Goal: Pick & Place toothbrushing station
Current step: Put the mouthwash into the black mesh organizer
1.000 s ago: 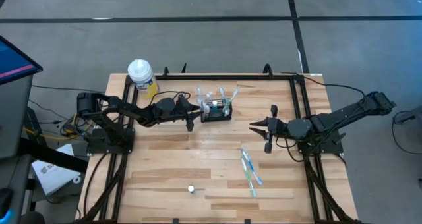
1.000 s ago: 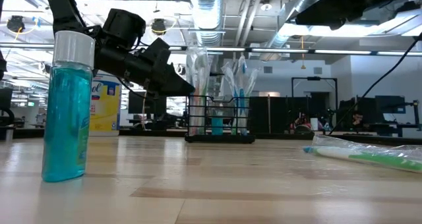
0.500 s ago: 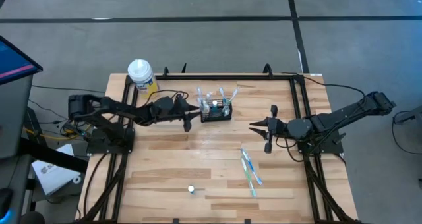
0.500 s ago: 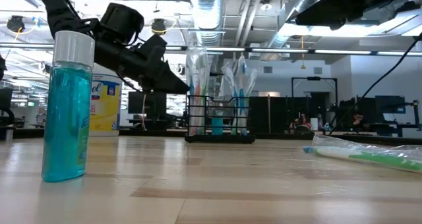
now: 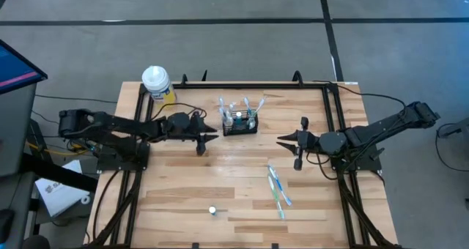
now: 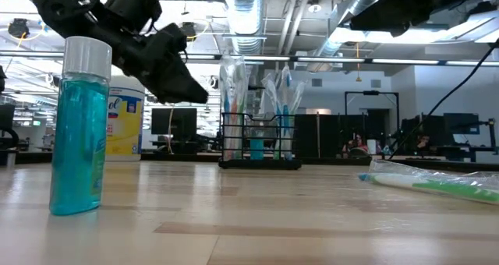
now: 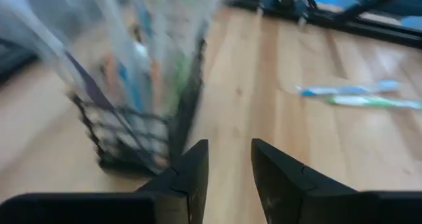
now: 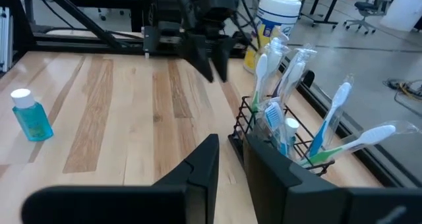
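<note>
On the pale wooden tabletop (image 5: 220, 183) the small black wire-mesh toothbrushing station (image 5: 239, 123) is standing toward the back, ungrasped; the left tool (image 5: 207, 139), just beside it, is gaping slightly (right tool (image 5: 293, 148) likewise, idling farther off), so everything's seemingly left.

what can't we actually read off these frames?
- Left wrist view: the toothbrushing station is smeared by motion blur; its contents can't be told apart.
- High view: the small bottle is too small to identify.
- Low view: only part of the right arm is seen; the left hand hangs above the table.
</note>
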